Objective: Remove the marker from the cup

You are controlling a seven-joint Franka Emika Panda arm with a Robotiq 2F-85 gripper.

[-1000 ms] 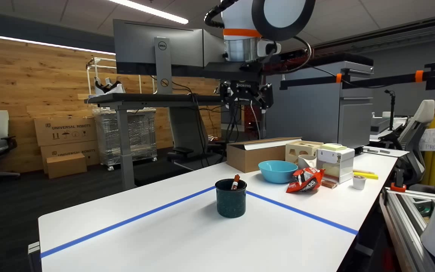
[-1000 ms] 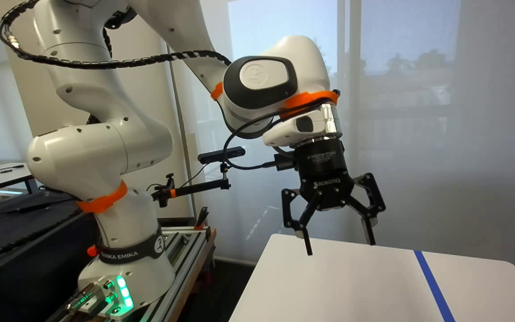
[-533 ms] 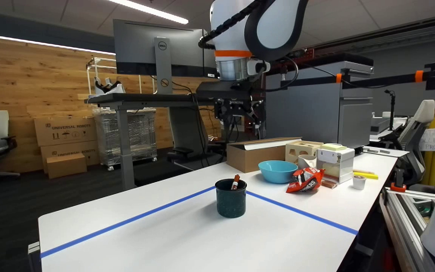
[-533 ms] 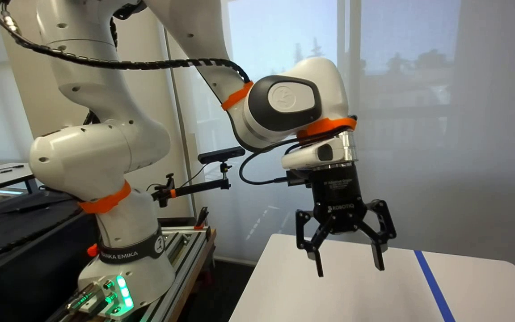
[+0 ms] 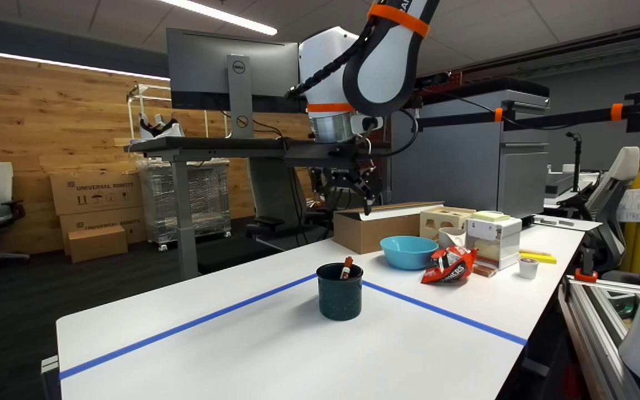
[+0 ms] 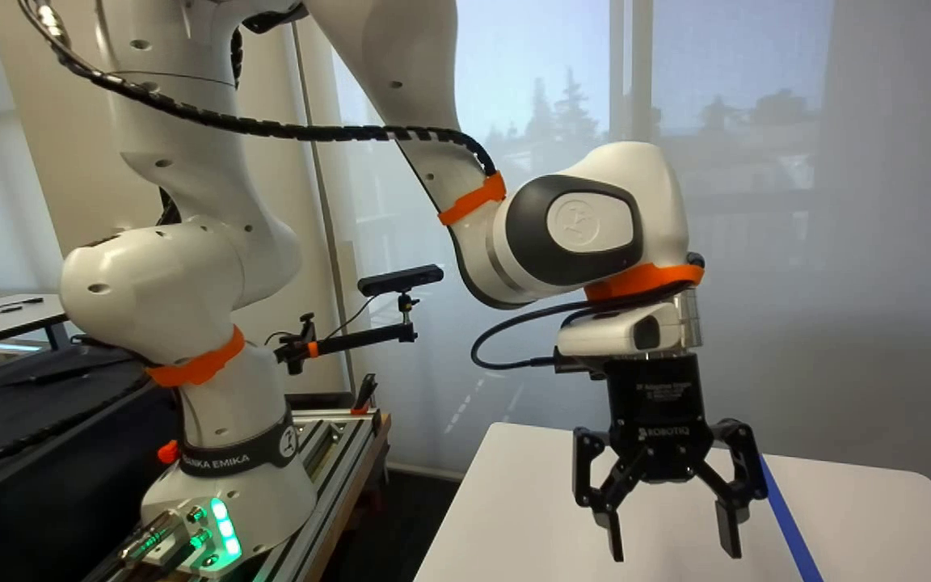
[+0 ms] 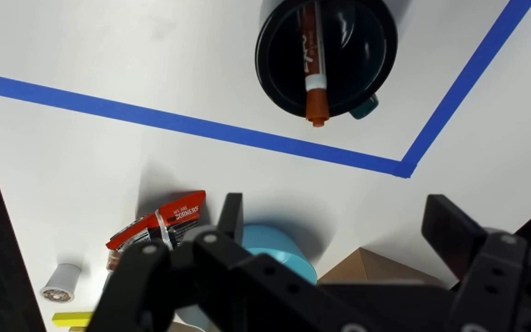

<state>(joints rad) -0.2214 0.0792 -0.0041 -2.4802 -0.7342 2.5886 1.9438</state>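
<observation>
1. The gripper (image 6: 673,540) points down above the table (image 5: 214,355); its fingers (image 6: 728,529) stand wide apart, & it is well away fr. the cup (image 5: 340,300).
2. The marker (image 7: 312,50) is inside the cup, in tilted pos.: it leans to the rim, w/ its orange-brown cap (image 7: 317,103) sticking out over the edge.
3. The cup stands upright on the table, on the inner side of the corner which blue tape (image 7: 201,127) makes; a small part of its handle (image 7: 364,107) is seen in the wrist view.
4. Beyond the tape, in an exterior view, are a light-blue bowl (image 5: 409,255), a red packet (image 5: 453,266) near to it, & a cardboard box (image 5: 375,236).
</observation>
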